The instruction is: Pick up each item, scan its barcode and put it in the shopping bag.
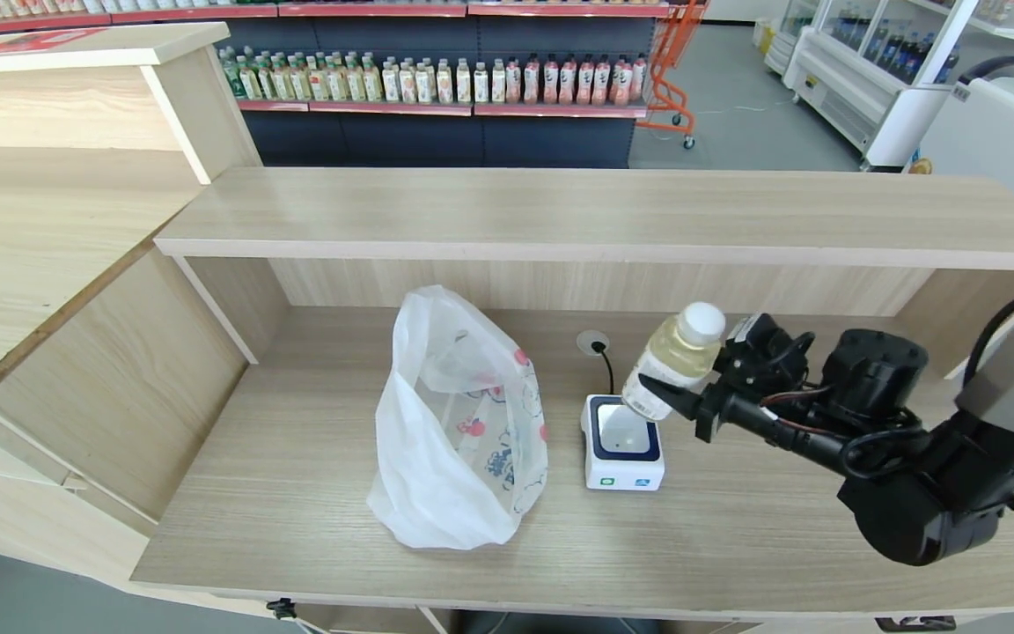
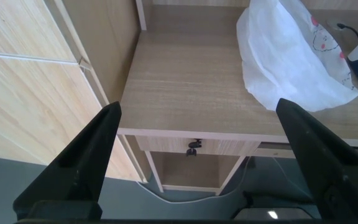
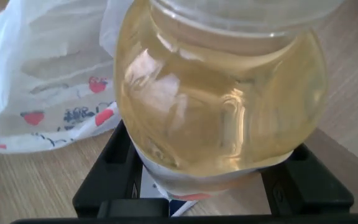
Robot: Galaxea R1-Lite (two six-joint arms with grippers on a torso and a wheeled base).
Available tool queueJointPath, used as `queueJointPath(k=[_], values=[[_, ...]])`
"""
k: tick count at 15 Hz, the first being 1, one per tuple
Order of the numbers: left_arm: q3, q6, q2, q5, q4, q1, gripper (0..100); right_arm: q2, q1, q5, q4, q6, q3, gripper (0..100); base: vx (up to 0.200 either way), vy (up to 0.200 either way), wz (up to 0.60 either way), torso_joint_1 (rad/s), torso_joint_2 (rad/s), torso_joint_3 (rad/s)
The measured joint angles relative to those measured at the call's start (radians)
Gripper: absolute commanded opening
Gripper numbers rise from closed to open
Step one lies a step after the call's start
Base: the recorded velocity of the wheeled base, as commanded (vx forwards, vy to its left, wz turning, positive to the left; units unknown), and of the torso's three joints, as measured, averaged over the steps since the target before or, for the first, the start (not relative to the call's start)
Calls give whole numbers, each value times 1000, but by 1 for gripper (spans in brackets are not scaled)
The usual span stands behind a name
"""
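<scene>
The right jaws, right of centre in the head view, are clamped on a tilted bottle (image 1: 681, 352) of pale yellow drink with a white cap, held just above the white scanner (image 1: 621, 458) on the worktop (image 1: 736, 537); the white shopping bag (image 1: 459, 423) stands beside the scanner at centre frame; the left jaws stand wide apart, holding nothing, out past the worktop's edge.
</scene>
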Motion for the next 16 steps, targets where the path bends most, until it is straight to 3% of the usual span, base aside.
queueJointPath(k=[4,7,16], values=[[0,0,0,0,0,-1,100,-211,23,-137,252,306,43,0,0,0,0,0,0,0],[0,0,0,0,0,0,100,-321,52,-182,391,446,49,0,0,0,0,0,0,0],[0,0,0,0,0,-1,100,-434,59,-184,498,550,57,0,0,22,0,1,0,0]])
